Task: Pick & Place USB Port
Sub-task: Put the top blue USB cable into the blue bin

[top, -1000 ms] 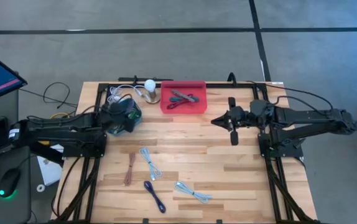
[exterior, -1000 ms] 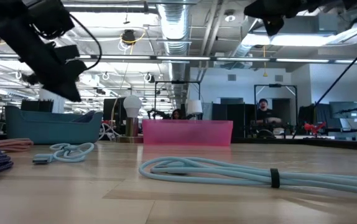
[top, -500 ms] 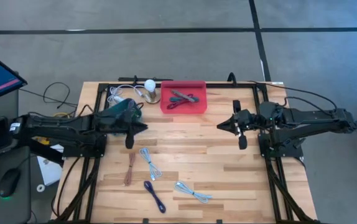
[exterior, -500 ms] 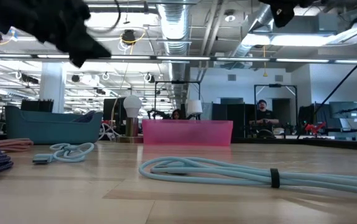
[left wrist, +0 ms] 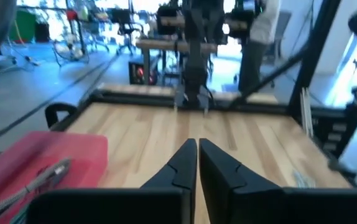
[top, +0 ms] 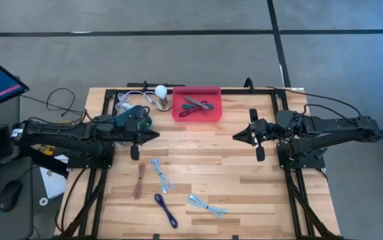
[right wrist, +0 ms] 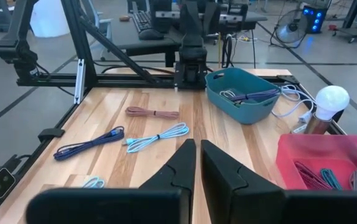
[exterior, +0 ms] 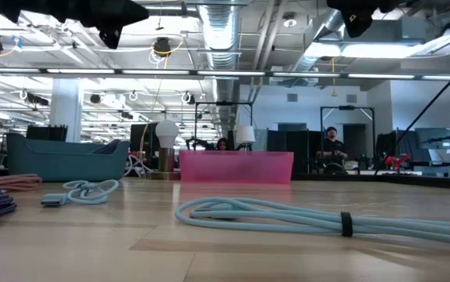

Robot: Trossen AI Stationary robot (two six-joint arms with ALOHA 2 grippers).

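Four USB cables (top: 162, 176) lay loose on the table's front-left area. They looked light and limp — best pinched mid-bundle. Left gripper (top: 153, 134) and right gripper (top: 237, 136) hovered above, fingers pressed together, empty.

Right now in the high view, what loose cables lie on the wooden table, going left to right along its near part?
Brown cable → light blue cable → dark purple cable → second light blue cable.
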